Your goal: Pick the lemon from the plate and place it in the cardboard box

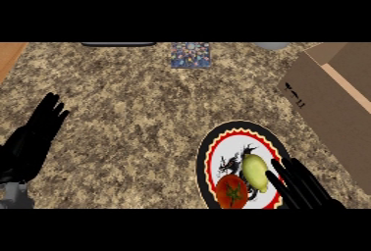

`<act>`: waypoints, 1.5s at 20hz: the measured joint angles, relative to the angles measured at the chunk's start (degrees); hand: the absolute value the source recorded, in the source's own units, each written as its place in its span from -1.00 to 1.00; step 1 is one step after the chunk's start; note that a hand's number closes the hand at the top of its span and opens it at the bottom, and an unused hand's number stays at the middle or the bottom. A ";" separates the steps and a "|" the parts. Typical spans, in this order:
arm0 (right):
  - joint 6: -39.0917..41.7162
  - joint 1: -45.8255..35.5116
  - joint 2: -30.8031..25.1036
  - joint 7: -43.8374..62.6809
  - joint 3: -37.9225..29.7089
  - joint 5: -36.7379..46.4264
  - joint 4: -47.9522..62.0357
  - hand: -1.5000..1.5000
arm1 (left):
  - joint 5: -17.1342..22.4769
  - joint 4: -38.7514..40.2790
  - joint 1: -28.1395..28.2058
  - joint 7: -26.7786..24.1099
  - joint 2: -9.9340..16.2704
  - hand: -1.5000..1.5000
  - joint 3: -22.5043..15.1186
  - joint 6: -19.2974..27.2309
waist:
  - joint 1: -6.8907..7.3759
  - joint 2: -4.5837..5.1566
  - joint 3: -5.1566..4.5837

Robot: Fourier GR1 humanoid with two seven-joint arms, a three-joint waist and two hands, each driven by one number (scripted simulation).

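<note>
Nothing is done yet — the lemon (255, 169) lies on the plate (210, 147), just beside a tomato (232, 192) on the same plate. The right hand (301, 186) is at the plate's right rim, fingers straight and spread, tips touching or nearly touching the lemon; nothing is clasped. Grasping, lifting and carrying all remain. The cardboard box (326, 105) stands right of the plate and beyond it. The lemon is pale yellow, smooth, oval. The left hand (33, 139) rests open, well left of the plate.

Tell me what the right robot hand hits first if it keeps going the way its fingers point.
Likely the lemon: the right robot hand points up-left across the plate, fingertips just beside it. Height above it is unclear.
</note>
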 measured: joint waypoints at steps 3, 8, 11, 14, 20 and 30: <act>0.42 -0.53 1.24 2.22 1.99 2.72 -0.19 -1.00 | -0.55 -0.16 0.75 -0.10 -0.48 0.00 0.83 -0.92 | 0.04 0.01 0.00; 0.38 -3.42 2.85 4.59 3.25 5.60 3.25 -1.00 | -1.64 -0.30 1.11 -0.02 -1.77 0.00 1.47 -1.75 | 0.10 0.02 0.00; 1.41 -3.59 3.25 6.41 4.18 6.93 2.86 -1.00 | -1.76 -1.32 0.95 1.27 -1.98 0.00 1.92 -2.27 | 0.09 0.01 -0.01; 1.25 -3.78 3.99 8.08 5.30 8.24 3.43 -1.00 | -2.18 -1.64 0.94 1.97 -2.48 0.00 2.55 -2.74 | 0.07 0.01 0.00; 1.92 -6.47 3.43 9.18 3.53 8.28 5.71 -1.00 | -2.96 -0.89 0.22 2.06 -3.47 0.00 3.65 -4.09 | 0.10 0.02 -0.01; 1.25 -9.29 4.69 11.35 4.87 10.77 11.18 -1.00 | -3.75 -1.28 0.12 2.83 -4.41 0.00 5.44 -5.90 | 0.16 0.00 -0.02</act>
